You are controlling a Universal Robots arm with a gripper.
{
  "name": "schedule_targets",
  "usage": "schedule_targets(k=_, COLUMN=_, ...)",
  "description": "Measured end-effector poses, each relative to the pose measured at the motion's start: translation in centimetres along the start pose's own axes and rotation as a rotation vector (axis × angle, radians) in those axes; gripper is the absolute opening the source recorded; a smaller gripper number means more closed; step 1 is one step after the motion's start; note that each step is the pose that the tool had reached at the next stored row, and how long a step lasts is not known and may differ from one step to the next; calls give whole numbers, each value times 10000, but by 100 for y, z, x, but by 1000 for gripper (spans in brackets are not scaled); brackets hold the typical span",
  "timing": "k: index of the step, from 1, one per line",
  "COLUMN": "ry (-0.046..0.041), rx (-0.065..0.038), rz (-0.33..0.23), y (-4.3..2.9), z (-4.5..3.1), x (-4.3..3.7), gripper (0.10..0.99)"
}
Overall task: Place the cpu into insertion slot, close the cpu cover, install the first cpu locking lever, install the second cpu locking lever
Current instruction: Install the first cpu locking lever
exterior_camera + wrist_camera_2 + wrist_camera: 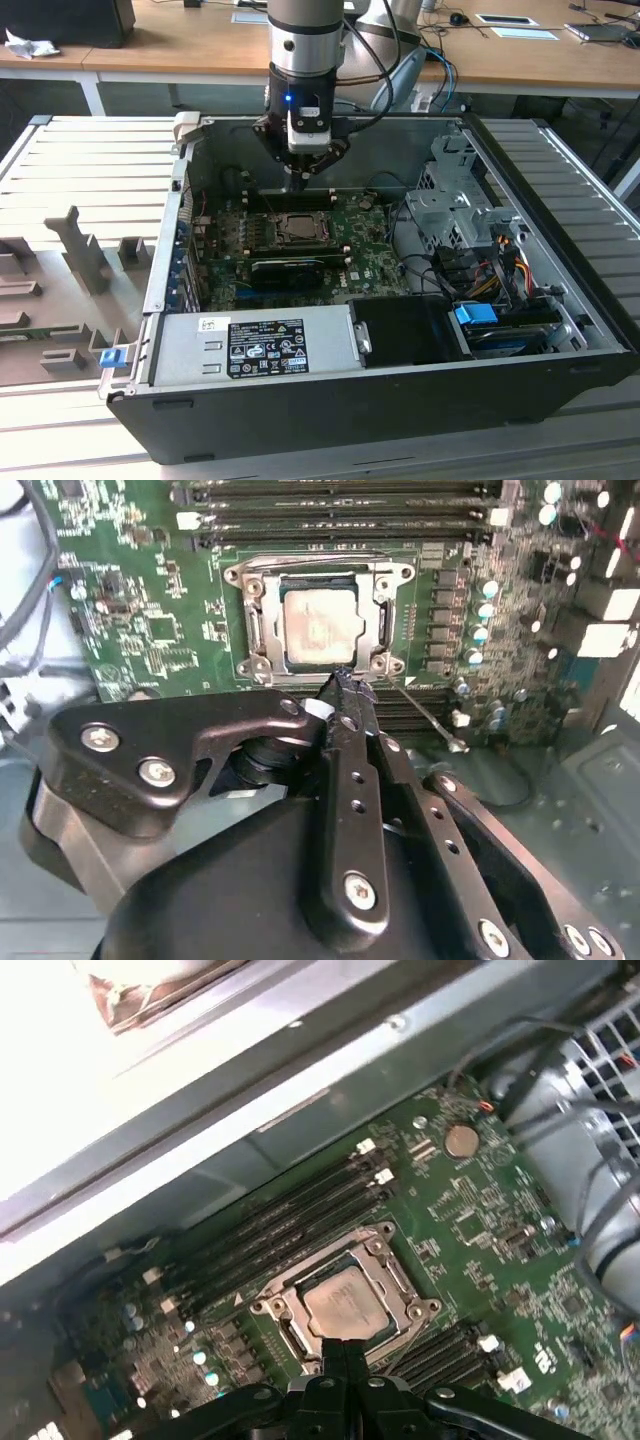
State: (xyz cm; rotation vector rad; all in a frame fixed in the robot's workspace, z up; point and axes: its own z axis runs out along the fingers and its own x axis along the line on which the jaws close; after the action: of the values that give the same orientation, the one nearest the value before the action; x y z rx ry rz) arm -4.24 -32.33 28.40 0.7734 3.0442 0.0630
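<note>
Inside the open black computer case (350, 410), the silver-grey square cpu (318, 630) lies under its dark windowed metal cpu cover (256, 620), jaws pinched together and empty at its edge; the thin wire lever (430, 720) nearby likely needs slow, steady pushing.

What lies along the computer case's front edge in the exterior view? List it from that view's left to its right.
Blue clip → silver power supply → black box → blue tab.
</note>
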Motion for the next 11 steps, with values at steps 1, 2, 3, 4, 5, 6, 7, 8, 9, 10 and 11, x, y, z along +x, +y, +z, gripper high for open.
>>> schedule_targets(k=1, ry=13, rx=3, rz=-332, y=0, z=2, x=0, gripper=106)
schedule_targets(k=2, ry=28, rx=7, rz=-702, y=0, z=4, x=0, gripper=106)
schedule_targets(k=3, ry=38, rx=10, rz=-964, y=0, z=4, x=0, gripper=106)
schedule_targets(k=4, ry=45, rx=12, rz=-1137, y=0, z=5, x=0, gripper=106)
schedule_targets(k=5, ry=55, rx=14, rz=-1392, y=0, z=6, x=0, gripper=106)
schedule_targets(k=6, ry=62, rx=16, rz=-1578, y=0, z=7, x=0, gripper=106)
schedule_targets(k=7, ry=76, rx=20, rz=-1944, y=0, z=8, x=0, gripper=106)
schedule_targets(k=8, ry=83, rx=22, rz=-2123, y=0, z=8, x=0, gripper=106)
schedule_targets(k=9, ry=95, rx=25, rz=-2439, y=-1, z=9, x=0, gripper=106)
schedule_targets(k=10, ry=109, rx=28, rz=-2792, y=0, z=10, x=0, gripper=106)
schedule_targets(k=11, ry=120, rx=30, rz=-3071, y=0, z=11, x=0, gripper=106)
